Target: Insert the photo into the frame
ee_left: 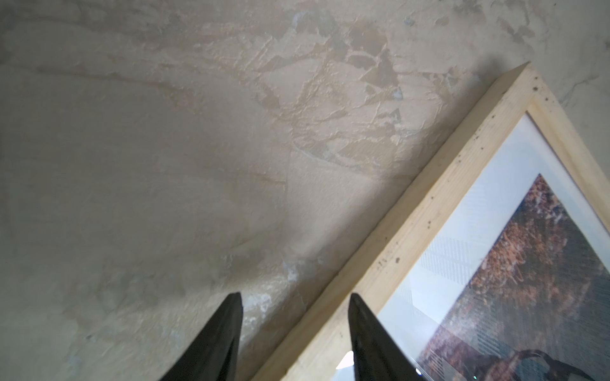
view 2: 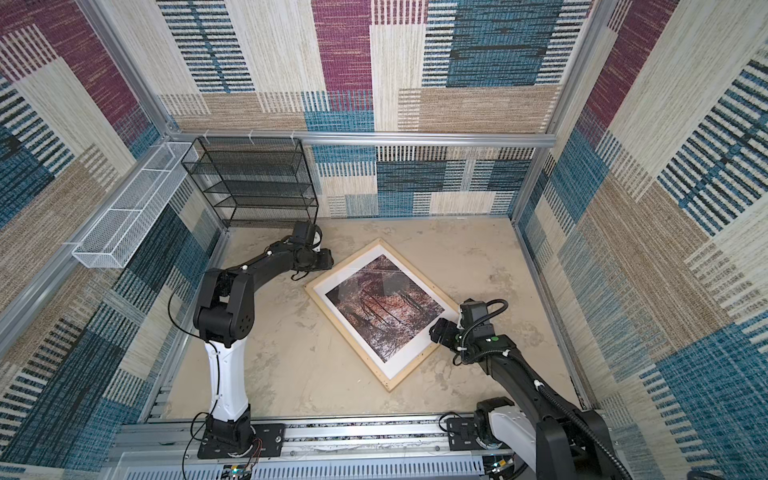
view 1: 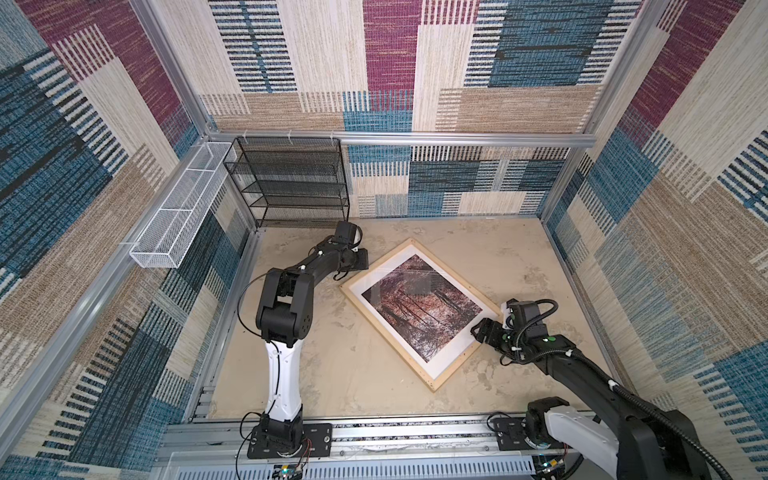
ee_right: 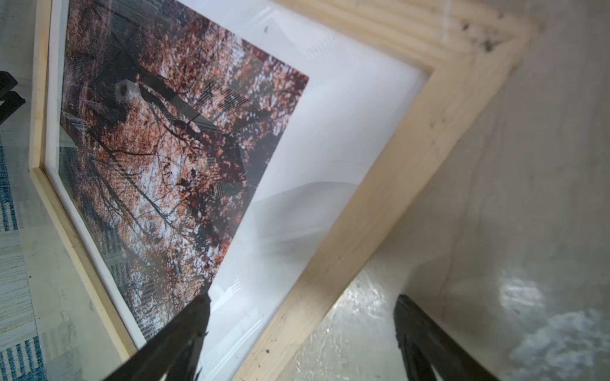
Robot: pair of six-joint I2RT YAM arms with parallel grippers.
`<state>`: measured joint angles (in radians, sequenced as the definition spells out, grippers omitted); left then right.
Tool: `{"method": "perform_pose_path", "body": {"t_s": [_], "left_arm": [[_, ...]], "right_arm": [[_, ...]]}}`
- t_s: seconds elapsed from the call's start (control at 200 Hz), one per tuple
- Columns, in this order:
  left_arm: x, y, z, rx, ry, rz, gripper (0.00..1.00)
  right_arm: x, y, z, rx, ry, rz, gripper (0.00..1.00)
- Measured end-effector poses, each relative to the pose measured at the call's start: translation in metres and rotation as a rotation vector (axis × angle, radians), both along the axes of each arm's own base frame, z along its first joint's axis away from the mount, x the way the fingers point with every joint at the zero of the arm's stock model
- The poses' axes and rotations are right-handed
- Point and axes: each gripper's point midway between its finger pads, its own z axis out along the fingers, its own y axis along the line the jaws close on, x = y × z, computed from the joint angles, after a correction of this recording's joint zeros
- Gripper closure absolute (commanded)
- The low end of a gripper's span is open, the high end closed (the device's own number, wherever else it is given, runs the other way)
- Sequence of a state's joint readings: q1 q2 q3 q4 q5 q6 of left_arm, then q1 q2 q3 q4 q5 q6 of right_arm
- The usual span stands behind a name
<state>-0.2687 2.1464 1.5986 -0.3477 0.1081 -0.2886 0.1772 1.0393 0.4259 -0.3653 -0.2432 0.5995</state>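
Note:
The frame (view 1: 388, 336) (view 2: 350, 336), of pale wood strips, lies flat and turned diamond-wise on the table in both top views. Behind its pane is the photo (view 1: 419, 309) (view 2: 384, 307) of reddish autumn trees, bordered by a white mat (ee_right: 330, 132). My left gripper (view 1: 362, 266) (ee_left: 295, 297) is open at the frame's far-left side. One finger is over the table and one over the pane, with the wood strip (ee_left: 429, 204) between them. My right gripper (view 1: 478, 328) (ee_right: 302, 298) is open near the right corner and straddles the strip (ee_right: 396, 165) the same way.
A black mesh rack (view 1: 291, 183) stands against the back wall at the left. A white wire basket (view 1: 178, 208) hangs on the left wall. The beige table (view 1: 332, 365) is walled on three sides, and a metal rail (view 1: 415, 432) runs along the front.

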Motion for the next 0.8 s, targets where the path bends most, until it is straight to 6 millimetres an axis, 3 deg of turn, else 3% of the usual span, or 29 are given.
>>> {"method": "perform_pose_path", "body": {"t_s": [0.31, 0.446, 0.646, 0.801], "left_arm": [[-0.035, 0.006, -0.015, -0.011, 0.053, -0.007, 0.49], [-0.06, 0.013, -0.018, -0.016, 0.067, 0.01, 0.5], [-0.116, 0.022, -0.024, -0.035, 0.098, 0.071, 0.51], [-0.162, 0.019, -0.027, -0.037, 0.095, 0.123, 0.52]], "right_arm": [[0.038, 0.0, 0.008, -0.05, -0.035, 0.027, 0.11], [0.06, -0.003, 0.007, -0.078, -0.051, 0.032, 0.11], [0.1, -0.005, -0.004, -0.109, -0.062, 0.05, 0.12], [0.154, -0.002, -0.006, -0.132, -0.107, 0.073, 0.12]]}}
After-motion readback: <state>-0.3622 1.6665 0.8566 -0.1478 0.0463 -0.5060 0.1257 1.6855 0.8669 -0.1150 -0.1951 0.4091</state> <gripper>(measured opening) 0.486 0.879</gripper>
